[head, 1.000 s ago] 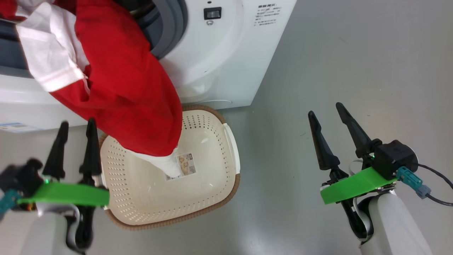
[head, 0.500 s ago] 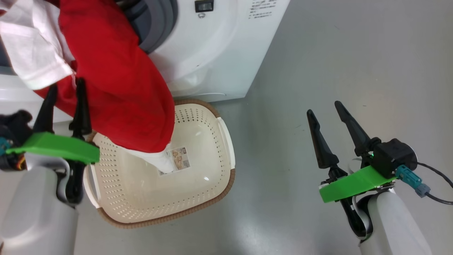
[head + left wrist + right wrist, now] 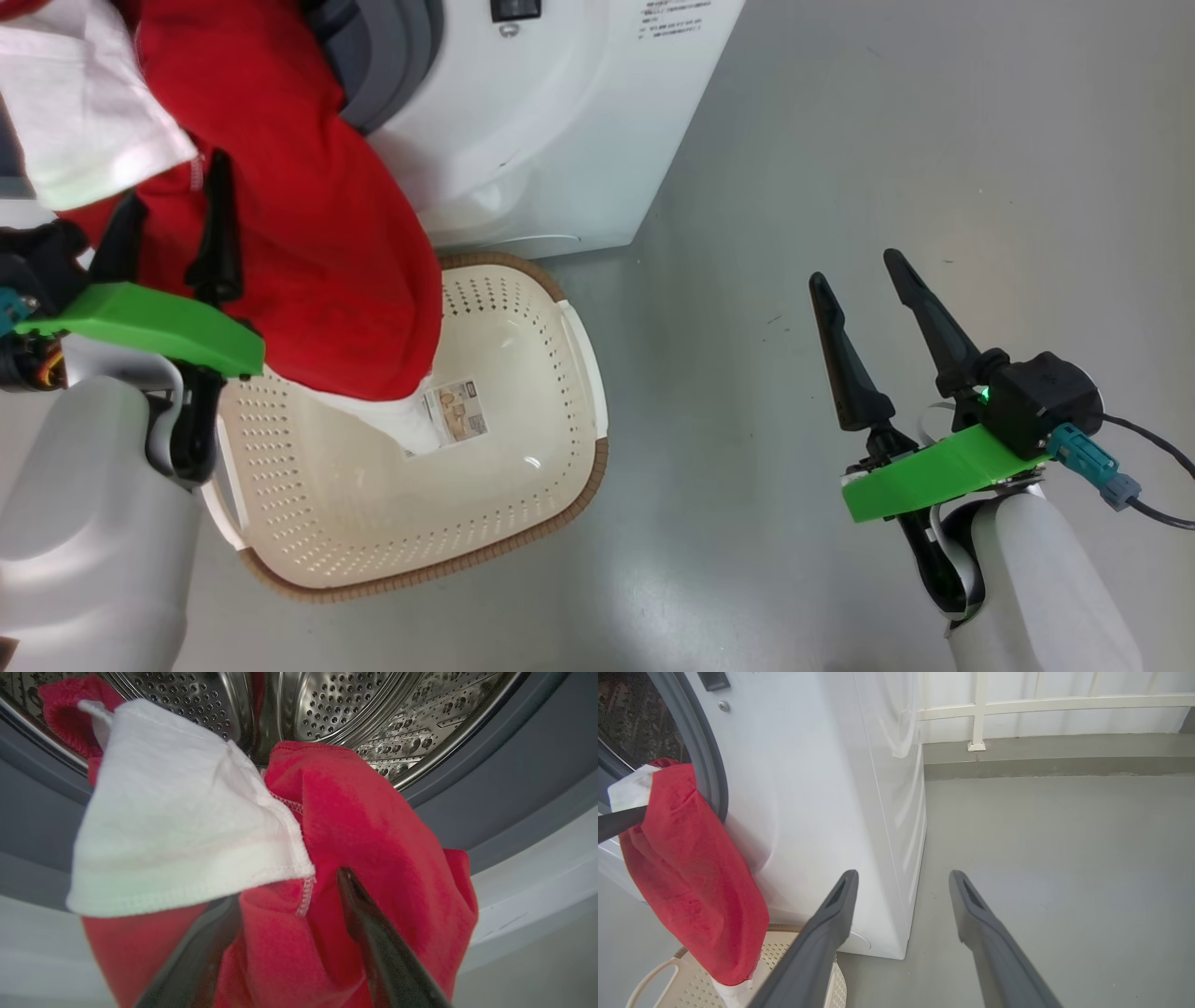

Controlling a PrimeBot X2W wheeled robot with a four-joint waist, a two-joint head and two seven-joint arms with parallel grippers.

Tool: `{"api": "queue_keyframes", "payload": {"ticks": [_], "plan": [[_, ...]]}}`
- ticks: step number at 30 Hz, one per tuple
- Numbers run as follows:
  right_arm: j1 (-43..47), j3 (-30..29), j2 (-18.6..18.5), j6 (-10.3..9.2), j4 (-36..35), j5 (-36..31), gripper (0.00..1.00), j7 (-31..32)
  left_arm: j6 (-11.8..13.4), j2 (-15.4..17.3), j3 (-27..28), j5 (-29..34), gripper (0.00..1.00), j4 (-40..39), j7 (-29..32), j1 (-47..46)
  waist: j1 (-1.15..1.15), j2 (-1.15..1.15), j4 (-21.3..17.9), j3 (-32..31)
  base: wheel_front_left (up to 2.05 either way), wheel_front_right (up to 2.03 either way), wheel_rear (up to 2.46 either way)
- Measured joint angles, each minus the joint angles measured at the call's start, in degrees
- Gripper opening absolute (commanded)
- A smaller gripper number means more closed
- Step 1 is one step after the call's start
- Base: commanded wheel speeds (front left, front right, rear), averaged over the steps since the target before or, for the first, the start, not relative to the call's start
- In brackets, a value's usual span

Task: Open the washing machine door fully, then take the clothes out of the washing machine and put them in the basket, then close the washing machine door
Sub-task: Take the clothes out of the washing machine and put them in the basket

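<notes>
Unloading step: clothes (image 3: 308,233) drape from washing machine (image 3: 560,121) into basket (image 3: 560,504) at eight o'clock; left gripper (image 3: 175,191) and right gripper (image 3: 859,269) both released; next, left must clench fabric and pull clear

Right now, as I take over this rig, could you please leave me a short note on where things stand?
Left gripper: open, fingers either side of a fold of the red soft garment with white panels, not closed.
Right gripper: open, empty, over bare floor.
Garment hangs out of the big white front-loading washing machine; its white tip dips into the cream perforated plastic basket with the brown rim on the floor in front.
Done: door opened, garment partly out.
To do: grasp, drop it in the basket, check the steel drum for more red fabric, close the door.
</notes>
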Motion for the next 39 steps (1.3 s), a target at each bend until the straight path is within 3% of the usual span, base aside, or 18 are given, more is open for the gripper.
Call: {"api": "queue_keyframes", "payload": {"ticks": [1, 2, 3, 5, 6, 7, 16, 26, 39], "plan": [[0.0, 0.0, 0.0, 0.0, 0.0, 0.0, 1.0, 0.0, 0.0, 0.1, -0.3, 0.0, 0.85, 0.4, 0.0, -0.2, 0.0, 0.0, -0.1, 0.0, 0.0, 0.0, 0.0], [0.0, 0.0, 0.0, 0.0, 0.0, 0.1, 1.0, 0.0, 0.0, 0.1, -0.6, -0.2, 0.49, 0.7, 0.0, -0.4, 0.0, 0.0, -0.1, 0.1, 0.0, 0.0, 0.0], [0.0, 0.0, 0.0, 0.0, 0.0, 0.2, 1.0, 0.0, 0.0, 0.2, -1.0, -0.4, 0.34, 1.0, 0.0, -0.5, 0.0, 0.0, -0.1, 0.1, 0.0, 0.0, 0.0], [0.0, 0.0, 0.0, 0.0, -0.1, 0.4, 1.0, 0.0, 0.0, 0.3, -1.5, -0.5, 0.09, 1.5, 0.0, -0.5, 0.0, 0.0, -0.2, 0.2, 0.0, 0.0, 0.0], [0.0, 0.0, 0.0, 0.0, -0.1, 0.4, 1.0, 0.0, 0.0, 0.4, -1.6, -0.5, 0.09, 1.7, 0.0, -0.6, 0.0, 0.0, -0.2, 0.2, 0.0, 0.0, 0.0], [0.0, 0.0, 0.0, 0.0, -0.1, 0.4, 1.0, 0.0, 0.0, 0.4, -1.7, -0.5, 0.0, 1.8, 0.0, -0.6, 0.0, 0.0, -0.2, 0.2, 0.0, 0.0, 0.0], [0.0, -0.2, 0.0, 0.0, -0.2, 0.4, 1.0, 0.0, 0.0, 0.2, -4.0, -1.0, 0.0, -0.7, 0.0, -0.4, 0.0, 0.0, 0.4, 0.1, 0.0, 0.0, 0.0], [0.0, -0.3, 0.0, 0.0, -0.2, 0.4, 1.0, 0.0, 0.0, -0.1, -9.5, -2.6, 0.0, -4.4, 0.0, 6.5, 0.0, 0.0, 1.2, -0.3, 0.0, 0.0, 0.0], [0.0, -0.1, 0.0, 0.0, -0.1, 0.4, 1.0, 0.0, 0.0, -1.3, -14.0, -4.4, 0.0, -0.8, 0.0, 11.7, 0.0, 0.0, 1.2, -0.5, 0.0, 0.0, 0.0]]}}
